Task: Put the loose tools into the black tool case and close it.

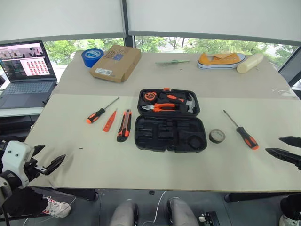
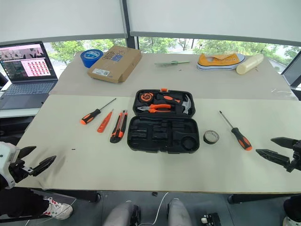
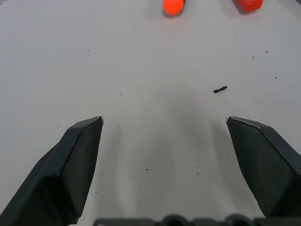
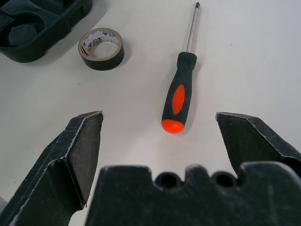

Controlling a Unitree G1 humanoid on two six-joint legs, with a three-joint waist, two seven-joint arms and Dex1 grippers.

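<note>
Right wrist view showed the right gripper (image 4: 159,120), jaws spread and empty like the left gripper (image 1: 45,160), facing the right-hand screwdriver (image 4: 180,91) beside the open black tool case (image 1: 170,120), so nothing was packed and a grasp came next.

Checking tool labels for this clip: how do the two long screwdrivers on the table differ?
The left screwdriver lies left of the open case beside the small orange screwdriver, tip pointing away to the right. The right screwdriver lies right of the case by the small tape roll, tip pointing away to the left. Both have orange-and-black handles and lie untouched.
</note>
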